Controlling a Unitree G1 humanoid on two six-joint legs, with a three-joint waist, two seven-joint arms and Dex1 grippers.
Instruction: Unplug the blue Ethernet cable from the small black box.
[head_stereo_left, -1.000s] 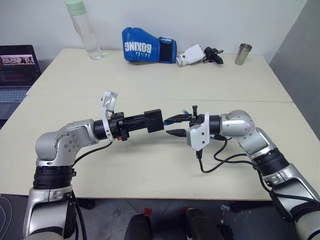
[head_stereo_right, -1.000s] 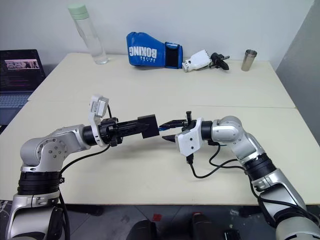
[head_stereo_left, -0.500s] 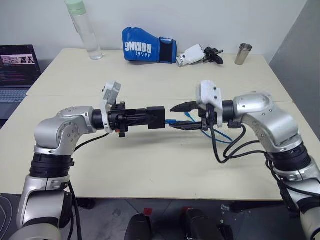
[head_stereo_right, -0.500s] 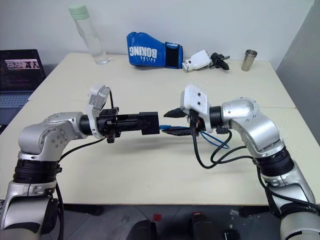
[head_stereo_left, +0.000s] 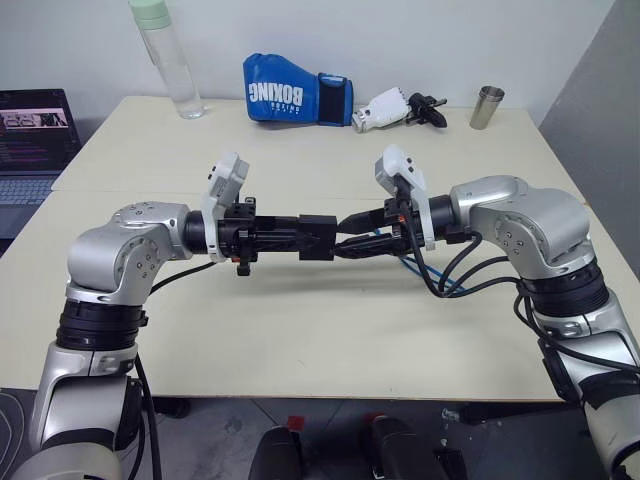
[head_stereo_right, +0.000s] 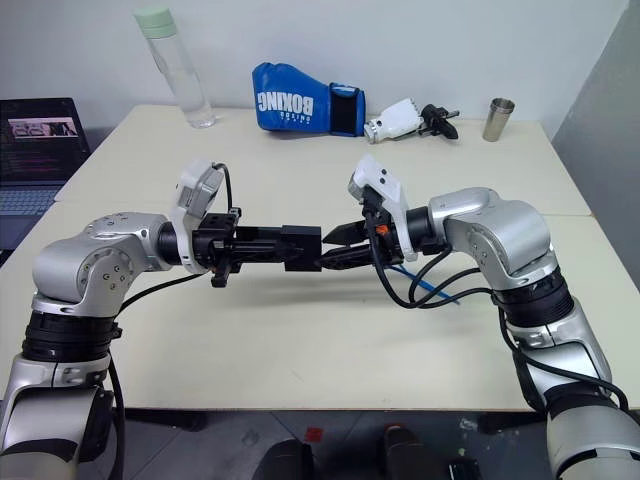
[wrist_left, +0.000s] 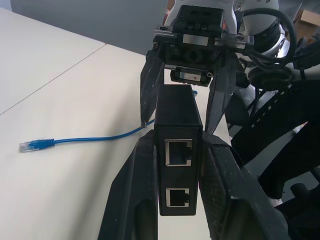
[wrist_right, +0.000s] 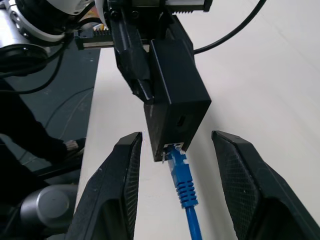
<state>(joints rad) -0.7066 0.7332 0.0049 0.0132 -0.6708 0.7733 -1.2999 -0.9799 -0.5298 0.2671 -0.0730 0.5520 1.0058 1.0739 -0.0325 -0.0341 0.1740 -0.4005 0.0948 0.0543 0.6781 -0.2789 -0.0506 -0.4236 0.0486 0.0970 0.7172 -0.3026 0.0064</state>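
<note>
Since a second ago the right gripper (wrist_right: 172, 190) has rolled over, its wrist camera now on top, and both arms have risen. There is one small black box (head_stereo_left: 318, 237), clenched in the left gripper (wrist_left: 177, 175) above the table (head_stereo_left: 300, 330), its long axis level, pointing toward the right gripper. One blue Ethernet cable (wrist_right: 181, 177) remains plugged in, between the right gripper's parted, empty fingers (wrist_right: 117, 185).

Cream tabletop (head_stereo_left: 300, 330) with seams, pale wall (head_stereo_left: 400, 40) behind, grey panel (head_stereo_left: 600, 90) off beyond right gripper's side, dark floor (head_stereo_left: 220, 435) below near edge. Even, soft light.
</note>
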